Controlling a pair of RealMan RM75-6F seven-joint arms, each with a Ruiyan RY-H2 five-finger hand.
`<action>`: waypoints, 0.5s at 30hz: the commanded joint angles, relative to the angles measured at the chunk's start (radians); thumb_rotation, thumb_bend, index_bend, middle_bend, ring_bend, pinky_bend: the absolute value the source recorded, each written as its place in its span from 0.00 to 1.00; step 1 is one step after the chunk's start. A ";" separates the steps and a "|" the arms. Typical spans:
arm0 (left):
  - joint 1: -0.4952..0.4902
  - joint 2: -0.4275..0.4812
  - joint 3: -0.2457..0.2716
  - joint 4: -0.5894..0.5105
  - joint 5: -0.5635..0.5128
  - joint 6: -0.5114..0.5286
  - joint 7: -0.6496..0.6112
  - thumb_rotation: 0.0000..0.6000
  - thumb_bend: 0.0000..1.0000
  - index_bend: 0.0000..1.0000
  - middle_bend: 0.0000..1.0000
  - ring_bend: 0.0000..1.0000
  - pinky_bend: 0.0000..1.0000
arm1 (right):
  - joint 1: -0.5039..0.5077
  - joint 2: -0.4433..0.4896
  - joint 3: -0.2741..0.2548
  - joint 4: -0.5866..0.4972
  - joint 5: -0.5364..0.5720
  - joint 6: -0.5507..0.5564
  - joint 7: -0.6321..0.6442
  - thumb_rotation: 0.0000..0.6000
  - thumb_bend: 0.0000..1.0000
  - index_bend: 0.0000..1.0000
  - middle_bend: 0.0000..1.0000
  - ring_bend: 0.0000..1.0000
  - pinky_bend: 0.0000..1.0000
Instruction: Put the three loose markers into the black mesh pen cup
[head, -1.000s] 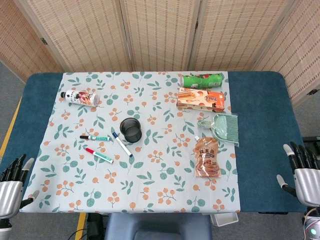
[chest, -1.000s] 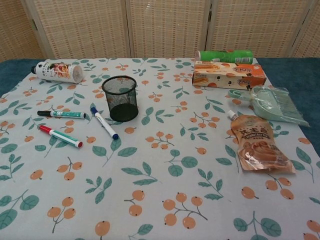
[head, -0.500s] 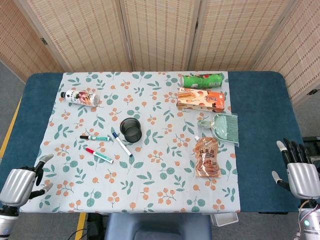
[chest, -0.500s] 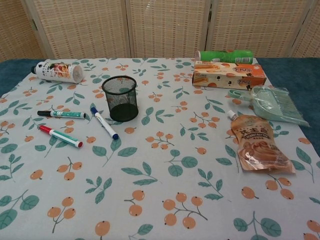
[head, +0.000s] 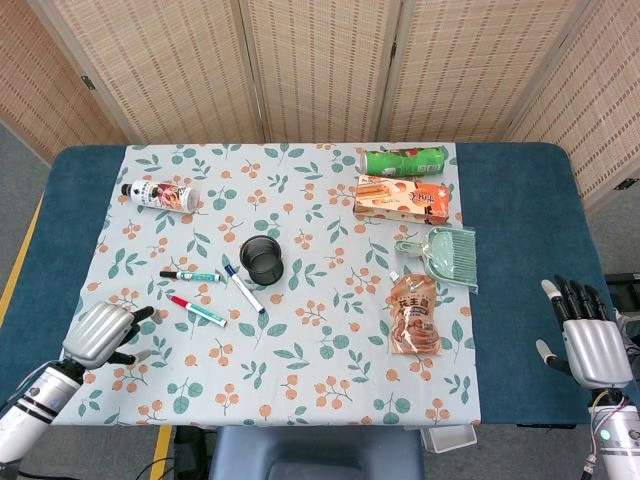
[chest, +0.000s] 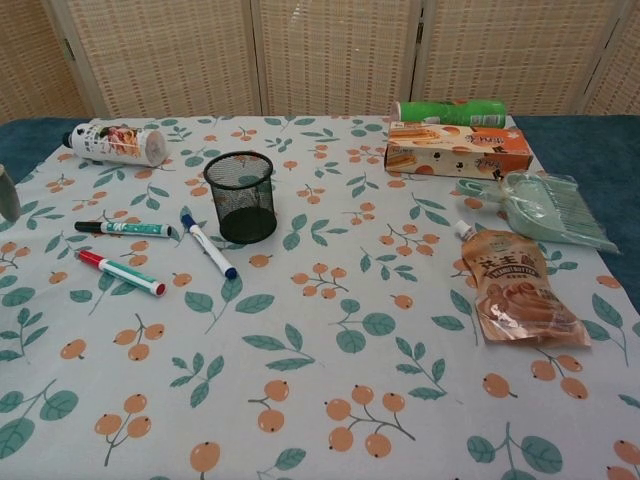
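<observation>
Tabletop (head: 520, 200) in blue, under a leaf-print cloth (head: 300, 340), faces woven screens (head: 320, 60). From the head view we see our left hand (head: 103, 333) and right hand (head: 582, 338), the right one spread, both empty (chest view misses them). Three markers (head: 192, 275) lie just left of the mesh cup (head: 264, 259); a snack pouch (head: 413, 315) lies right.

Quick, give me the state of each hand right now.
Left hand: holds nothing, fingers loosely apart, near the table's front left corner.
Right hand: open, fingers spread, holds nothing, over the table's right end.
</observation>
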 joint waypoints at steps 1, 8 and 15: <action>-0.054 -0.021 -0.010 0.013 -0.009 -0.057 0.003 1.00 0.21 0.41 1.00 1.00 1.00 | 0.000 0.000 0.001 0.001 0.004 0.000 0.002 1.00 0.28 0.05 0.00 0.00 0.00; -0.146 -0.077 -0.024 0.076 -0.020 -0.137 -0.017 1.00 0.28 0.41 1.00 1.00 1.00 | 0.009 -0.004 0.011 0.010 0.038 -0.014 -0.006 1.00 0.28 0.05 0.00 0.00 0.00; -0.208 -0.131 -0.020 0.173 -0.026 -0.177 -0.109 1.00 0.38 0.44 1.00 1.00 1.00 | 0.020 -0.017 0.022 0.020 0.071 -0.027 -0.034 1.00 0.28 0.05 0.00 0.00 0.00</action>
